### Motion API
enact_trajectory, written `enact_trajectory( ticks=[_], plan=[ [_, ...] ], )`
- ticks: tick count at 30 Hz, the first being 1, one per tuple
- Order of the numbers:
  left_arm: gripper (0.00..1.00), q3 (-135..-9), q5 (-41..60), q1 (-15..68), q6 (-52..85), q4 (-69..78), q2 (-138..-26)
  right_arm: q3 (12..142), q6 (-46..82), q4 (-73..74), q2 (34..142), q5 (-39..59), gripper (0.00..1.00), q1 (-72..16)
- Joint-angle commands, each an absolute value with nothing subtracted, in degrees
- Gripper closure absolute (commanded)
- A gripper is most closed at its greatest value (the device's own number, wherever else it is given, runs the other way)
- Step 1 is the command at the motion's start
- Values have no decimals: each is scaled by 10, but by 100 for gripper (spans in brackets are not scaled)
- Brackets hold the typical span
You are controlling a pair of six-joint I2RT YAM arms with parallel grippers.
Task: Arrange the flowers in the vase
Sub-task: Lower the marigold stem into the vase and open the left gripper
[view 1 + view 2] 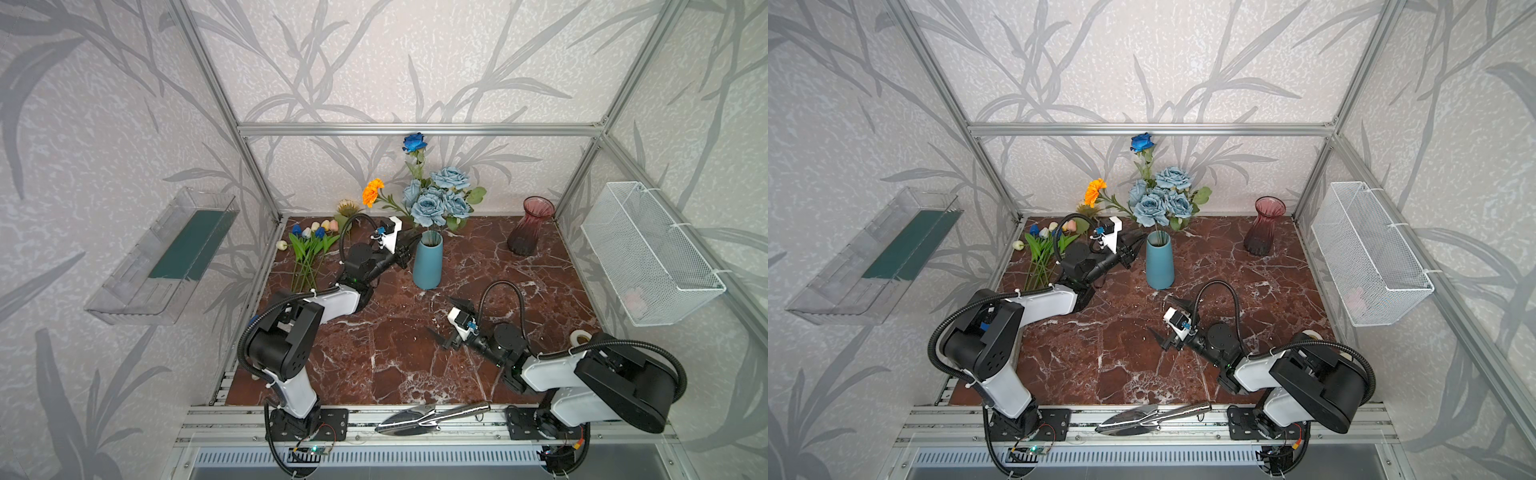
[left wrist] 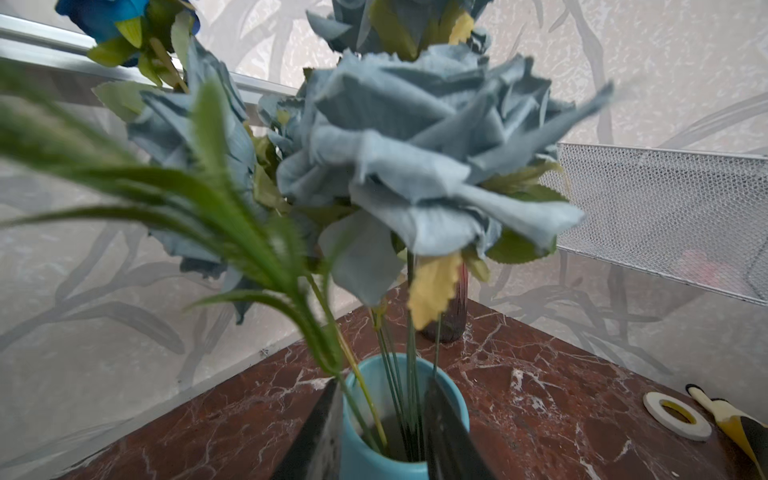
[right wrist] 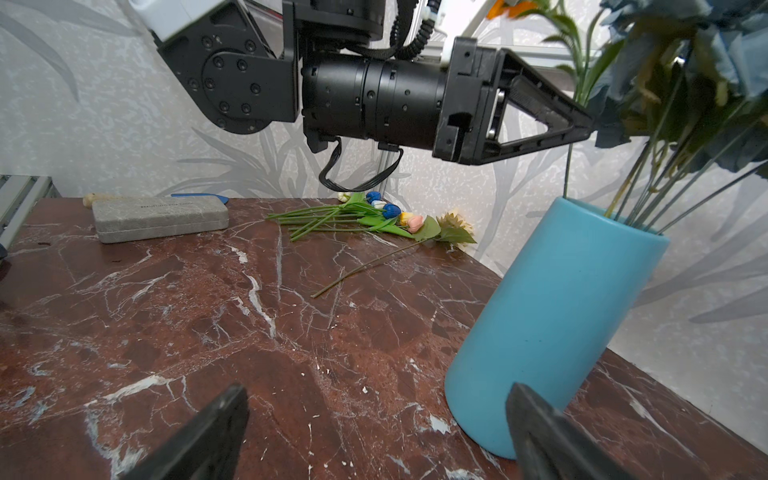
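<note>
A blue vase (image 1: 428, 262) (image 1: 1160, 264) stands at the middle back of the table. In it are the dark blue rose (image 1: 414, 142), the dusty-blue rose bunch (image 1: 440, 197) (image 2: 415, 145) and the orange marigold (image 1: 372, 191), which leans left. My left gripper (image 1: 409, 249) (image 2: 383, 382) sits at the vase's rim on its left side, its jaws apart. The stems rise just beyond them and nothing is pinched. Small tulips (image 1: 313, 239) (image 3: 386, 212) and a cream sunflower (image 1: 348, 206) (image 3: 455, 224) lie at the back left. My right gripper (image 1: 441, 314) (image 3: 378, 388) hangs open and empty above the table, in front of the vase.
A dark red glass vase (image 1: 530, 226) stands at the back right. There is a white wire basket (image 1: 648, 253) on the right wall and a clear bin (image 1: 166, 253) on the left wall. A metal trowel (image 1: 432, 415) lies on the front rail. A tape roll (image 2: 676, 415) and a grey case (image 3: 160, 218) lie on the table.
</note>
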State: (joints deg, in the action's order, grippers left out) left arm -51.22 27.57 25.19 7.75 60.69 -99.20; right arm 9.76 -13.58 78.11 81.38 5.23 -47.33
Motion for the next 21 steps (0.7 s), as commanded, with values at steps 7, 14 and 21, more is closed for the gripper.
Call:
enact_trajectory(
  ticks=[7, 14, 21],
  plan=[
    [56, -477, 259, 251, 19, 444, -895, 101, -137, 801, 810, 58, 3, -477],
    [50, -410, 210, 241, 6, 387, -795, 102, -132, 806, 813, 62, 3, -477],
    [48, -374, 69, 165, 75, 336, -751, 100, -133, 806, 809, 62, 3, -478]
  ],
)
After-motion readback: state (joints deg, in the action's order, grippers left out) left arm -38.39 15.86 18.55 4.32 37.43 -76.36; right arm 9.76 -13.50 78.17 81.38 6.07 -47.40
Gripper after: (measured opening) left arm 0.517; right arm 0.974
